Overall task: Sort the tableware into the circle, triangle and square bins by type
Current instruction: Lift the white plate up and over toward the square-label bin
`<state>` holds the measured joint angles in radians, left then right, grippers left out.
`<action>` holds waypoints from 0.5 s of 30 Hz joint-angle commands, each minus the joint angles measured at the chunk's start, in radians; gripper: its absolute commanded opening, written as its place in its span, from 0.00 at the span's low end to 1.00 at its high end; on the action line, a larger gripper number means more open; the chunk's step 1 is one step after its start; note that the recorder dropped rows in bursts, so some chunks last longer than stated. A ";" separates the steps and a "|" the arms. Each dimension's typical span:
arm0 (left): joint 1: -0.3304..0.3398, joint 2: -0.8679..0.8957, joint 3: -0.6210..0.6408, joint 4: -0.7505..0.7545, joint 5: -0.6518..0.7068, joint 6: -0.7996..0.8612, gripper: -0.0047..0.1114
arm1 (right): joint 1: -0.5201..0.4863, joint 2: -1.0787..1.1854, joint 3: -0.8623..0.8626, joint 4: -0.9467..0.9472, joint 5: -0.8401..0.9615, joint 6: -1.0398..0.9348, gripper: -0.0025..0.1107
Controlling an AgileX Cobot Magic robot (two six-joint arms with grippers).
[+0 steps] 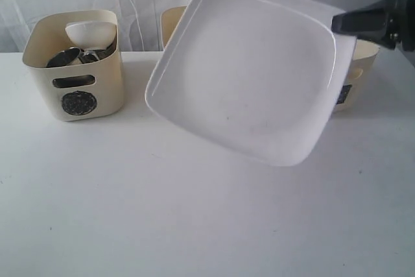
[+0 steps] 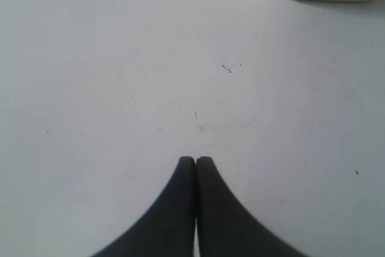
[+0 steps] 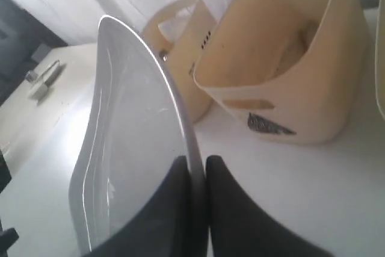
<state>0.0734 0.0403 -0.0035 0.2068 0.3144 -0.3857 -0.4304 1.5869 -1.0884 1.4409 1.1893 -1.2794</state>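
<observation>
1. My right gripper [image 3: 195,164] pinched the rim of the white rounded-square plate [image 1: 253,69], held tilted above the table [image 1: 194,225], in front of the right-hand bin [image 1: 363,63].
2. My left gripper [image 2: 195,161] sat closed, empty.
3. Next, I judged: lower it edgewise into that bin.

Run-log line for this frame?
right gripper: shut on plate rim, plate tilted above table | left gripper: shut, empty | circle bin: white bowl on top
</observation>
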 commanded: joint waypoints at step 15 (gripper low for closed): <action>0.005 -0.005 0.003 -0.005 0.015 -0.003 0.04 | -0.078 0.068 -0.397 0.138 -0.593 0.044 0.02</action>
<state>0.0734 0.0403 -0.0035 0.2068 0.3144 -0.3857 -0.4836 1.6237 -1.4337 1.5225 0.7070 -1.2404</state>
